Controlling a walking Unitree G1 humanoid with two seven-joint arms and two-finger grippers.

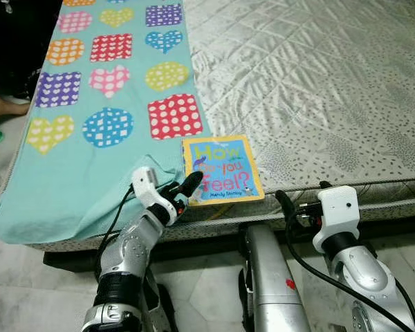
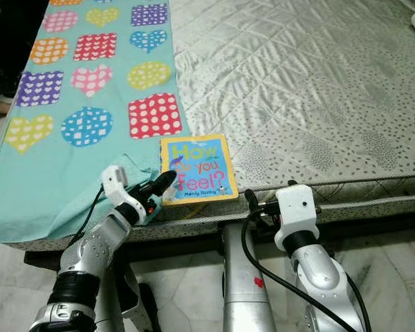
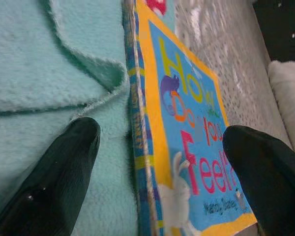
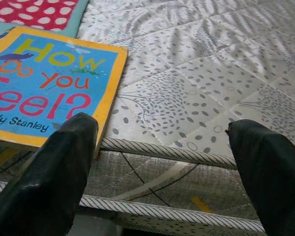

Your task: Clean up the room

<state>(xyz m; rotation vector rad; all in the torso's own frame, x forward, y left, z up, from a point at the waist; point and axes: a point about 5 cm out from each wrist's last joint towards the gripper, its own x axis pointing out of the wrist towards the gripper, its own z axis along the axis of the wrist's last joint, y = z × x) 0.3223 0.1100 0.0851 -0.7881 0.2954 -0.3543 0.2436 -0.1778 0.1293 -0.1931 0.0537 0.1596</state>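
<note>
Presently, a board book titled "How Do You Feel?" (image 1: 223, 170) is seen lying flat at the near edge of the mattress (image 1: 318, 83), its spine side just beside the turquoise blanket (image 1: 90, 117) printed with dotted hearts, squares and circles. The left gripper (image 1: 182, 191) is positioned at the book's near left corner with its fingers spread apart; in the left wrist view one finger (image 3: 54, 172) is set over the blanket and the other over the cover, so the spine edge is straddled but not yet clamped. The right gripper (image 4: 160, 172) is held near the mattress edge, just beside the book's right side, with its fingers likewise parted and nothing between them. The tidying is judged to be at an early stage: the book has not been lifted and remains on the bed, and the blanket lies unfolded with a rumpled near corner. A person's bare foot (image 1: 1, 105) is visible on the floor beside the bed. A closing of the left fingers on the book is judged to be the step in hand.
</note>
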